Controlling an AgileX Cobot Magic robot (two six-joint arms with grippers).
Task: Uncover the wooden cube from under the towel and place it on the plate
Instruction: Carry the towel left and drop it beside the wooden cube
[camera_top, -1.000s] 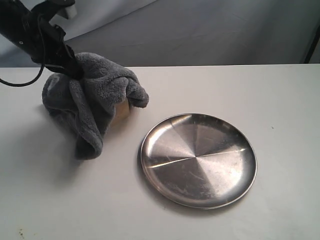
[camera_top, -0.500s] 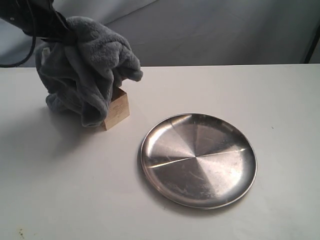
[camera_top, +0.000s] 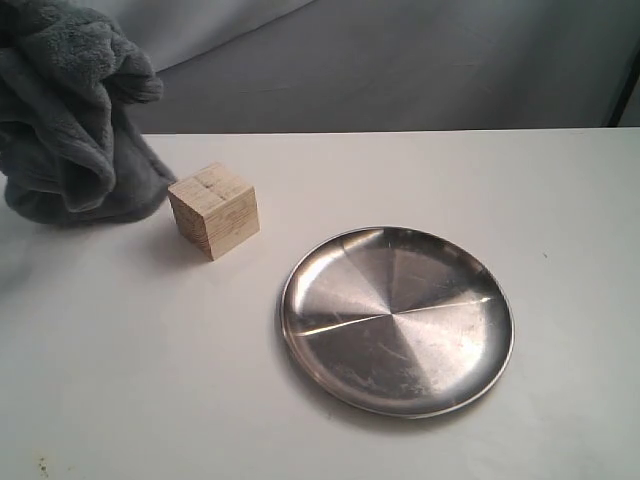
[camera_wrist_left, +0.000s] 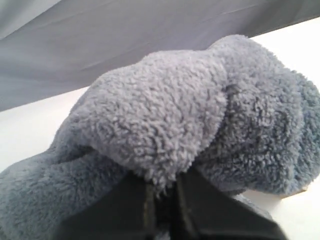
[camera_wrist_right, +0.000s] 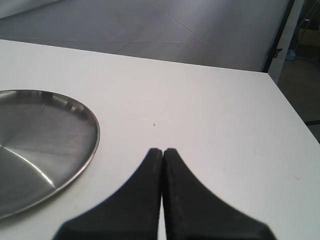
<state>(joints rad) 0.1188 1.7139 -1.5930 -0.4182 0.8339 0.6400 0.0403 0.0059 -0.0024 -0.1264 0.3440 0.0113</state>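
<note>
The wooden cube stands uncovered on the white table, left of the silver plate. The dark grey towel hangs bunched at the far left of the exterior view, its lower folds close to the cube's left side. My left gripper is shut on the towel, which fills the left wrist view; the gripper itself is hidden in the exterior view. My right gripper is shut with nothing in it, hovering over bare table beside the plate's rim.
A grey backdrop cloth hangs behind the table's far edge. The table's right edge drops off beyond the right gripper, with a dark stand pole there.
The left gripper has lifted the towel up and to the left, off the cube. The cube, half hidden a second ago, now stands fully bare. The plate has not moved.
</note>
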